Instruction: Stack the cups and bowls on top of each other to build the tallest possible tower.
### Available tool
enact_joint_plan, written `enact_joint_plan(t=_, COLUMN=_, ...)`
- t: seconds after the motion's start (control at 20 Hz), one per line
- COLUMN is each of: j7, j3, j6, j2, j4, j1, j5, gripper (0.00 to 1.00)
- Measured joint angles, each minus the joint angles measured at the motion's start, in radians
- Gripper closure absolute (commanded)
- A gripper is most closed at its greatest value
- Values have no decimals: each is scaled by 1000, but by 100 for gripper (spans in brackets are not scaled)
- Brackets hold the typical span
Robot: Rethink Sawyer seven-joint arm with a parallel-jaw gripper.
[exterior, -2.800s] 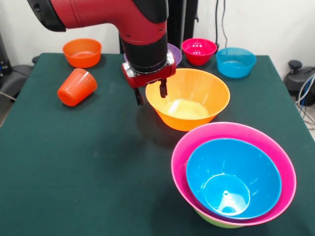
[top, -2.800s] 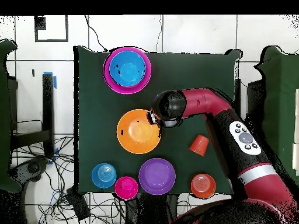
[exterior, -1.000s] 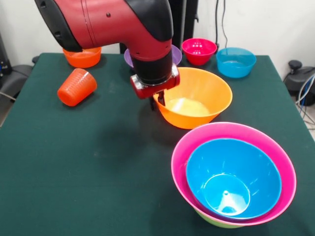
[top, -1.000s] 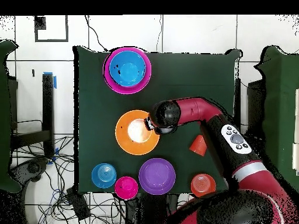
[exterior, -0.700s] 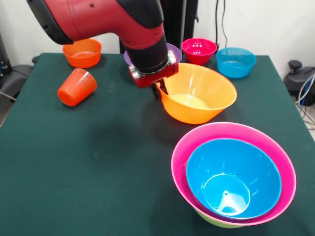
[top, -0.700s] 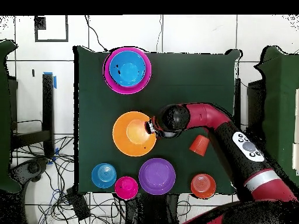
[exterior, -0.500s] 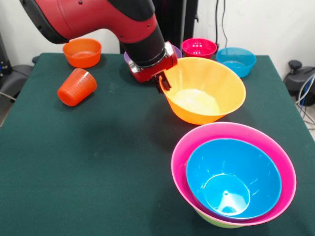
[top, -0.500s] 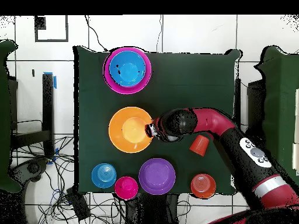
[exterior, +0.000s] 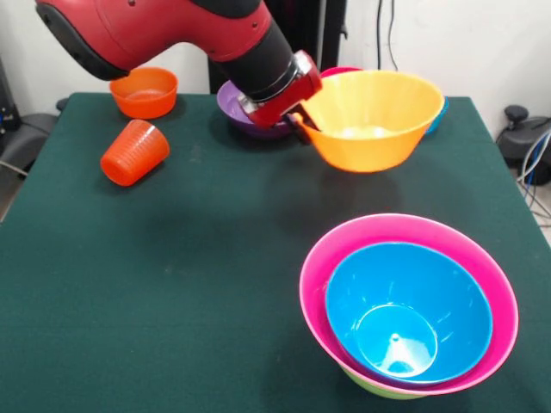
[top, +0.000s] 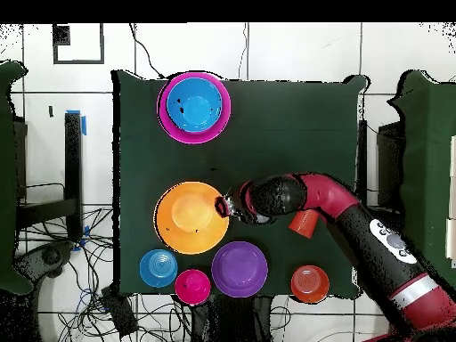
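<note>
Dark green table (exterior: 172, 284) against a white wall, cables hanging behind; overhead shows tiled floor around it. Red and black arm (exterior: 164, 30) comes in from the top left of the front view, tilted. End effector (exterior: 297, 129) is clamped on the rim of the large orange bowl (exterior: 372, 116), one finger inside the rim and one outside. The bowl is lifted clear of the table, roughly level, held in front of the far row of bowls.

Tower (exterior: 409, 305) sits at the near right in the front view: big pink bowl (exterior: 314, 275) with a medium blue bowl (exterior: 409, 297) nested inside it, and a green bowl (exterior: 362, 383) showing as a sliver underneath. In the overhead view the tower (top: 194, 107) is well apart from the lifted orange bowl (top: 191, 217).

Orange-red cup (exterior: 134, 152) lies on its side at the left, open end away from the camera and to the right, well apart from the end effector. Small orange bowl (exterior: 144, 91) stands upright behind it, near the far left corner. Purple bowl (exterior: 250, 116) is partly hidden behind the arm's wrist. Magenta-red bowl (top: 192, 286) and small blue bowl (top: 158, 268) are mostly hidden behind the lifted bowl in the front view; overhead shows them side by side, next to the purple bowl (top: 240, 268), all upright on the table.
</note>
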Motion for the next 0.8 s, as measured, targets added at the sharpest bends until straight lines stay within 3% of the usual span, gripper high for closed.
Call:
enact_joint_plan(t=0.3, j7=0, j3=94, j6=-22, j2=29, j4=49, j1=-32, j5=-4, gripper=100)
enact_joint_plan(t=0.8, j7=0, j3=300, j6=-155, j2=82, j4=137, j1=-130, j5=-5, gripper=100)
